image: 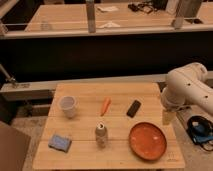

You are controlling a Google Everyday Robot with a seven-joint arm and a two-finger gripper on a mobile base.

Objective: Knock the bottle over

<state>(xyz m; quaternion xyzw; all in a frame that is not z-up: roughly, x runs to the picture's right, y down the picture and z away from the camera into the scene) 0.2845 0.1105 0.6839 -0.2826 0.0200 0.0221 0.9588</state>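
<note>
The bottle (101, 135) is small and greyish-tan with a pale top. It stands upright near the front middle of the wooden table (85, 95). My white arm reaches in from the right, and the gripper (167, 117) hangs down at the table's right edge, just above the orange plate (148, 141). The gripper is well to the right of the bottle and apart from it.
A white paper cup (68, 106) stands at the left. An orange carrot-like piece (105, 106) and a black flat object (133, 108) lie in the middle. A blue sponge (60, 143) lies at the front left. A low wall and other tables are behind.
</note>
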